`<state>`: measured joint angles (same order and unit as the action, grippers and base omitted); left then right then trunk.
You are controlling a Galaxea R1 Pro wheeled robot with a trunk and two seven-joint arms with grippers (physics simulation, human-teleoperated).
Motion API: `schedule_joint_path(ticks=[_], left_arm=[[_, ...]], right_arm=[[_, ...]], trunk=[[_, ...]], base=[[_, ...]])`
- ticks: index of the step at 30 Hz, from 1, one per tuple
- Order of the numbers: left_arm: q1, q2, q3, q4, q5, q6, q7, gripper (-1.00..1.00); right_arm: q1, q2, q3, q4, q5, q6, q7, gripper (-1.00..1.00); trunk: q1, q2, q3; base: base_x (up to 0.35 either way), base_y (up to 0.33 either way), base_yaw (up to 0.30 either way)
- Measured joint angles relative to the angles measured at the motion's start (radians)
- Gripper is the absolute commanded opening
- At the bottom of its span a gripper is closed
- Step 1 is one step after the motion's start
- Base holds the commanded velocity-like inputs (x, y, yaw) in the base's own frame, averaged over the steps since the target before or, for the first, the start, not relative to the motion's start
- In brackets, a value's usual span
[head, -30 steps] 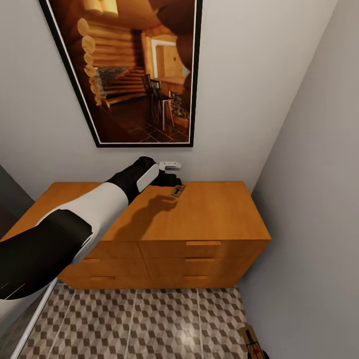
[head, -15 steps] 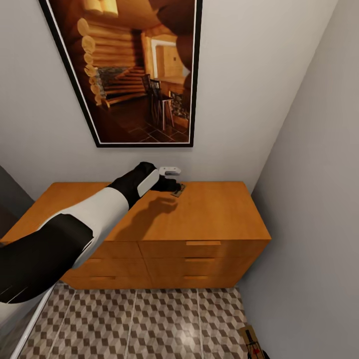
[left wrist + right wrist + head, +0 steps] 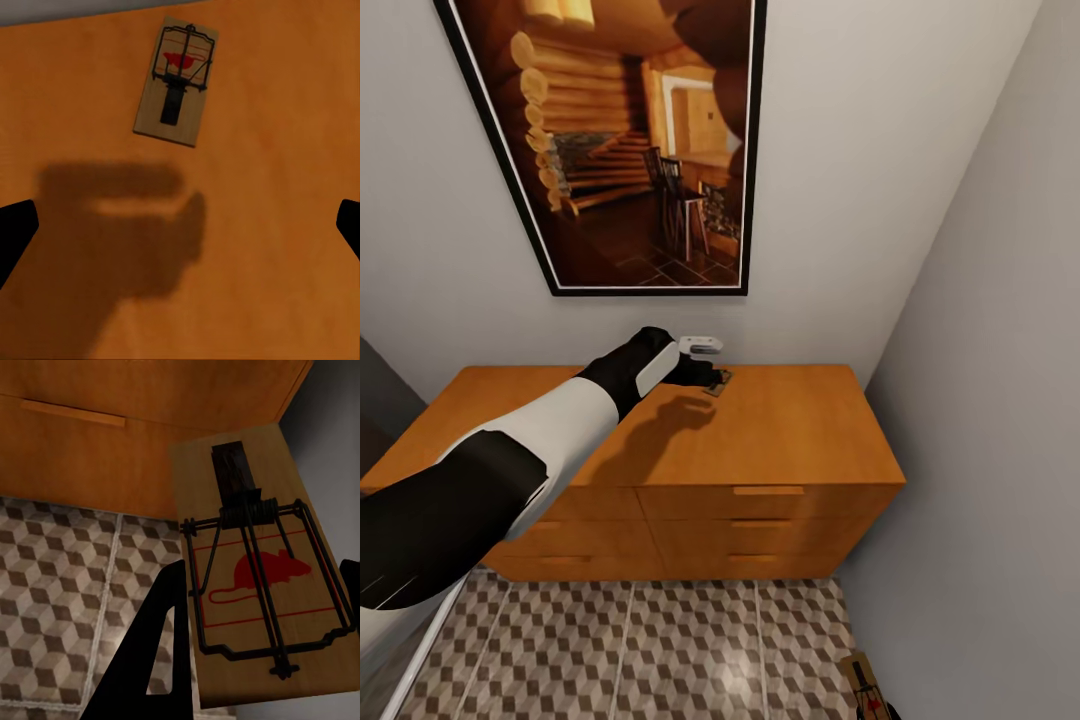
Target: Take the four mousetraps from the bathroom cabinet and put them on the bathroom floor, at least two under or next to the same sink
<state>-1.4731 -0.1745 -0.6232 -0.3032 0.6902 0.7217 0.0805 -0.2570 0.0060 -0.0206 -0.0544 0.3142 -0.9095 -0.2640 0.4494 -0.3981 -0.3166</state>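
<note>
1. The left gripper (image 3: 712, 375) hovers spread open over a mousetrap (image 3: 177, 80) at the far edge of the cabinet (image 3: 790, 430) top, not yet grasped.
2. The right gripper (image 3: 262, 607) clamps a second mousetrap (image 3: 262, 577) above the bathroom floor (image 3: 660, 650), near the right wall; placing remains.

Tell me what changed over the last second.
The left gripper moved slightly down, over the mousetrap lying on the cabinet, open and not gripping it. The right gripper's mousetrap, the cabinet and the bathroom floor stayed put.
</note>
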Motion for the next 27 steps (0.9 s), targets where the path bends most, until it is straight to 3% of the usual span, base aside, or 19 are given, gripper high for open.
schedule_joint_path(ticks=[13, 27], left_arm=[[0.001, 0.0, -0.002, 0.0, -0.007, 0.0, 0.0, 1.0], [0.005, 0.0, -0.003, 0.0, -0.007, 0.0, 0.0, 1.0]], right_arm=[[0.0, 0.0, 0.0, 0.0, 0.0, 0.0, 0.0, -1.0], [0.0, 0.0, 0.001, 0.0, 0.0, 0.0, 0.0, -1.0]], trunk=[[0.0, 0.0, -0.021], [0.0, 0.0, -0.044]], base=[[0.127, -0.035, 0.0], [0.007, -0.004, 0.0]])
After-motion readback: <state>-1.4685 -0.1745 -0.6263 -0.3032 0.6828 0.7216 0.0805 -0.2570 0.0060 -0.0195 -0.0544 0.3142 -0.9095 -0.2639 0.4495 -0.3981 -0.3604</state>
